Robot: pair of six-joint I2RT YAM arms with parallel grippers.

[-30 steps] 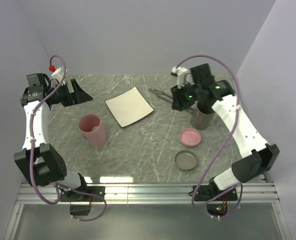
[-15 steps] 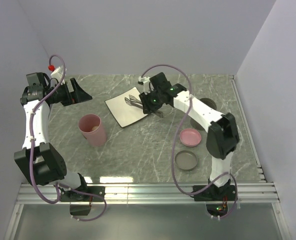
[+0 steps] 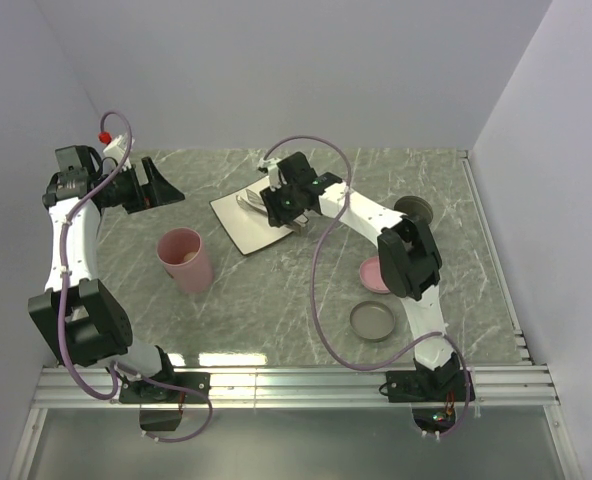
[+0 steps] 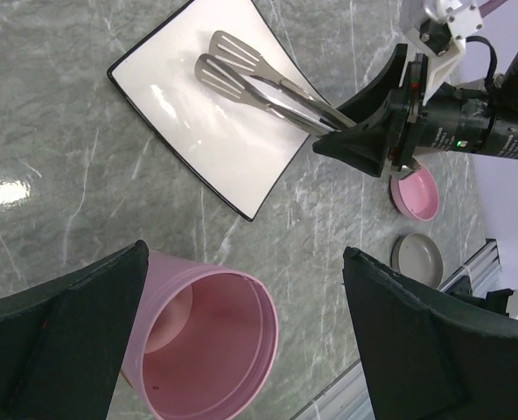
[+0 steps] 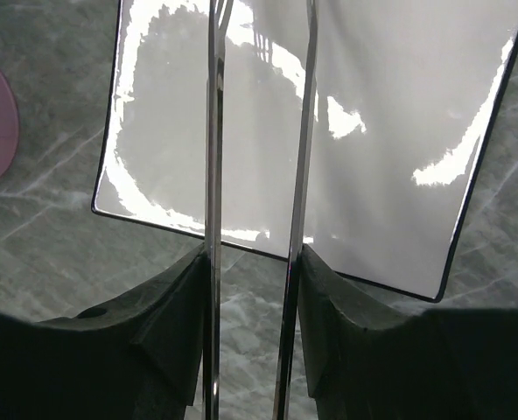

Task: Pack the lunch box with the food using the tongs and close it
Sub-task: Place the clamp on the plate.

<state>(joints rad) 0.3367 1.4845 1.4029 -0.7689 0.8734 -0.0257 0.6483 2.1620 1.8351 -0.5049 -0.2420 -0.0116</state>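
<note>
My right gripper (image 3: 281, 205) (image 5: 253, 262) is shut on the tongs (image 3: 248, 200) (image 5: 213, 157), one slim silver arm against each finger. The flat tips (image 4: 228, 57) hang over the bare white square plate (image 3: 251, 228) (image 4: 180, 105) (image 5: 390, 114). The lunch box, a pink round container (image 3: 184, 258) (image 4: 202, 337), stands upright left of the plate without a lid. A pale rounded shape (image 4: 167, 306) lies inside it; I cannot tell whether it is the food. My left gripper (image 3: 148, 186) (image 4: 241, 262) hovers open at the back left, looking down at the container.
A pink lid (image 3: 369, 277) (image 4: 415, 194) and a grey round lid (image 3: 373, 321) (image 4: 419, 254) lie on the marble table right of centre. A dark metal cup (image 3: 416, 210) stands behind the right arm's elbow. Walls close in on three sides.
My right arm has swung left from beside the metal cup, carrying the tongs over to the plate. The left arm has stayed where it was.
</note>
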